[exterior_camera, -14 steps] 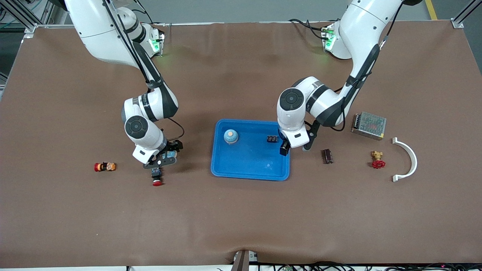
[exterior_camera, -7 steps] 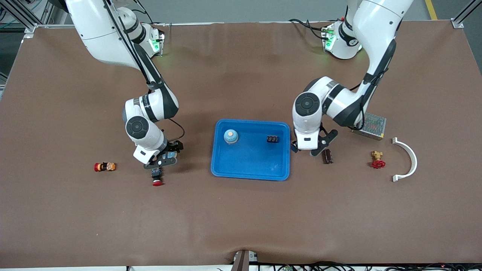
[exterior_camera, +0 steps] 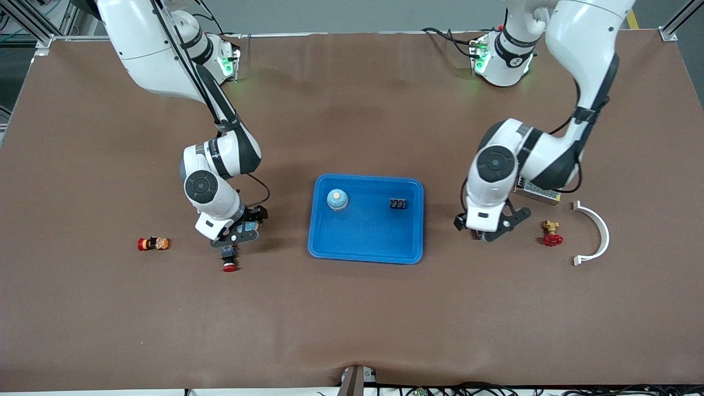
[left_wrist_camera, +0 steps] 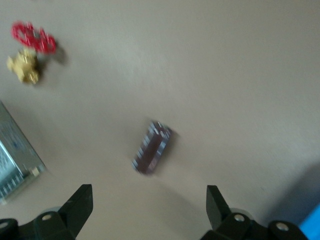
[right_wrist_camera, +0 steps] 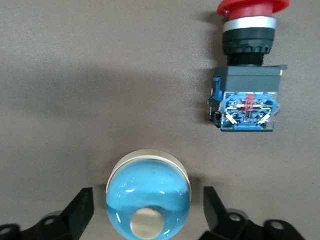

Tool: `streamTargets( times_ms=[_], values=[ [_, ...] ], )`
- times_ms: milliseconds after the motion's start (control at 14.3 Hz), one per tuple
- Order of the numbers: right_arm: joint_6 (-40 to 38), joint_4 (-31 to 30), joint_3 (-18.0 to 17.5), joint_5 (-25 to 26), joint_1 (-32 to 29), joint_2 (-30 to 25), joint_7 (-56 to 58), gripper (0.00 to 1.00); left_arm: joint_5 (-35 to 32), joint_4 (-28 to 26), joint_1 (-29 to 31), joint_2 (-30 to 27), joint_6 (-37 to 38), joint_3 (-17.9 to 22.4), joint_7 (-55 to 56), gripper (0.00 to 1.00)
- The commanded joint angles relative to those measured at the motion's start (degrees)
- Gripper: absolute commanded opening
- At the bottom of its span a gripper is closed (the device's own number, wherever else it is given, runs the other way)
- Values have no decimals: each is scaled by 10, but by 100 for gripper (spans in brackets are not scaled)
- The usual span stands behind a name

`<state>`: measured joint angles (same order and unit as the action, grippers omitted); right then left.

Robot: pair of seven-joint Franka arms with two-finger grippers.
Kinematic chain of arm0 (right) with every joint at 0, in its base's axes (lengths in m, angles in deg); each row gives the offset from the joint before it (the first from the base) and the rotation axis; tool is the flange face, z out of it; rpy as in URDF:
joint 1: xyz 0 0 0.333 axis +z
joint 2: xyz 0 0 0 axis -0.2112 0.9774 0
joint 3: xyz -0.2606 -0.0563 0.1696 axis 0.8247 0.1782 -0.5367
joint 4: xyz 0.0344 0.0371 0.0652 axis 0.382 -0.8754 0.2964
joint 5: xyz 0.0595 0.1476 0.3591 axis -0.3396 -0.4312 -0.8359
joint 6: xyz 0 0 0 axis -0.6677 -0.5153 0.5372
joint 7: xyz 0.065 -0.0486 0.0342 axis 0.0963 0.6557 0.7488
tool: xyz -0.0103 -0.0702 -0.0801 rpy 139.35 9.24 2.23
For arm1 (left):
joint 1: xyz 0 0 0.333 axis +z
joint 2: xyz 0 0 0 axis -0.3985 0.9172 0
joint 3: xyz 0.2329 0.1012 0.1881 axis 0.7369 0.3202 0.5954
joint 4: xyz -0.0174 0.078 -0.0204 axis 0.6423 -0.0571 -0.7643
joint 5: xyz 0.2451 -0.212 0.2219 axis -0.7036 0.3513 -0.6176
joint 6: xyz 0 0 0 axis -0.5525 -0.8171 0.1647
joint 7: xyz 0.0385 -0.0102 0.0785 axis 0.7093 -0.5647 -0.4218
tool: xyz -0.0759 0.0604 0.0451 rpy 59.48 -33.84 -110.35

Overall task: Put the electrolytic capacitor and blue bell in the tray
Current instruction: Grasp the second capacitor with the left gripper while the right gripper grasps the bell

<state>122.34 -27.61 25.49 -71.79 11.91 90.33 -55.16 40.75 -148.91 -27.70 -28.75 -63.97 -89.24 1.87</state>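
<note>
The left gripper point(exterior_camera: 486, 230) hangs with its fingers spread wide and holding nothing over the electrolytic capacitor point(left_wrist_camera: 152, 147), which lies on the table between the tray point(exterior_camera: 363, 250) and a brass valve point(exterior_camera: 551, 234). The right gripper point(exterior_camera: 234, 235) is low at the right arm's end of the tray, its fingers parted on either side of the blue bell point(right_wrist_camera: 148, 195) without touching it. The bell sits on the table near a red push-button point(right_wrist_camera: 247, 95).

Two blue bells point(exterior_camera: 337, 199) point(right_wrist_camera: 148, 200), one tray point(exterior_camera: 324, 250), one capacitor point(left_wrist_camera: 152, 147), one valve point(exterior_camera: 551, 233).
</note>
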Motion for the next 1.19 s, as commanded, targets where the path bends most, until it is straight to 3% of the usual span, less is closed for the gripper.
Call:
streamTargets(
  times_ms=[0,280,350,699,909,1119],
  values=[
    [7,-5,-1,-10,1,-2,-3,87,-12,-16,26,-21,-10,-8,-57,100],
    [7,-4,-1,-10,1,-2,-4,75,-8,-18,75,-18,-51,-22,-114,100],
    [7,-4,-1,-10,1,-2,-4,68,-8,-20,78,-17,-55,-22,-154,100],
    [-8,8,-2,-10,2,-4,-16,62,-5,-26,80,-9,-78,-21,-213,100],
    [-87,51,-2,-10,10,-15,-40,62,-7,-47,104,-11,-119,-21,-286,100],
    [-219,134,-3,-12,18,-21,-79,62,-9,-60,104,-5,-131,-20,-284,100]
  ],
)
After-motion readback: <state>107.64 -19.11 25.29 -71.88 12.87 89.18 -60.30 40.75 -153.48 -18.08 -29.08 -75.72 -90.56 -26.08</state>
